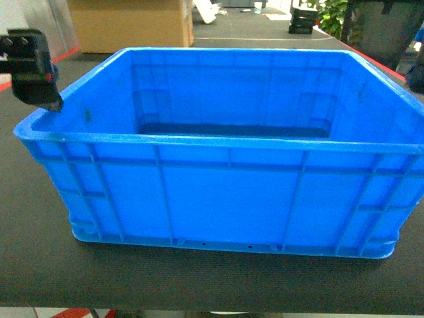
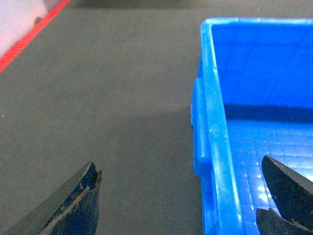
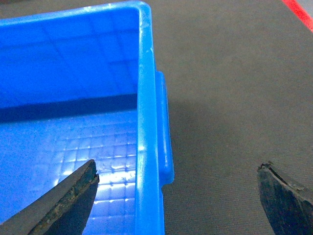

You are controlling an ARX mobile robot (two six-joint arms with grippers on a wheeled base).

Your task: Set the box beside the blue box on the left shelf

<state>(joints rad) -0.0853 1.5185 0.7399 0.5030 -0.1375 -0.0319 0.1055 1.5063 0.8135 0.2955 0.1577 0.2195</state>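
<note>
- Box (image 1: pixel 228 199): large bright blue open-top plastic crate, thick rim, vertical-ribbed side walls, grid-patterned floor, upright and empty.
- Position: resting flat on the dark grey table (image 1: pixel 40 265), near its front edge.

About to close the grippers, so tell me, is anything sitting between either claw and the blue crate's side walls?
Nothing visible is. The left claw is open and straddles the left wall of the bright blue open-top plastic crate; the right claw is open and straddles the right wall, with bare dark grey mat outside.
</note>
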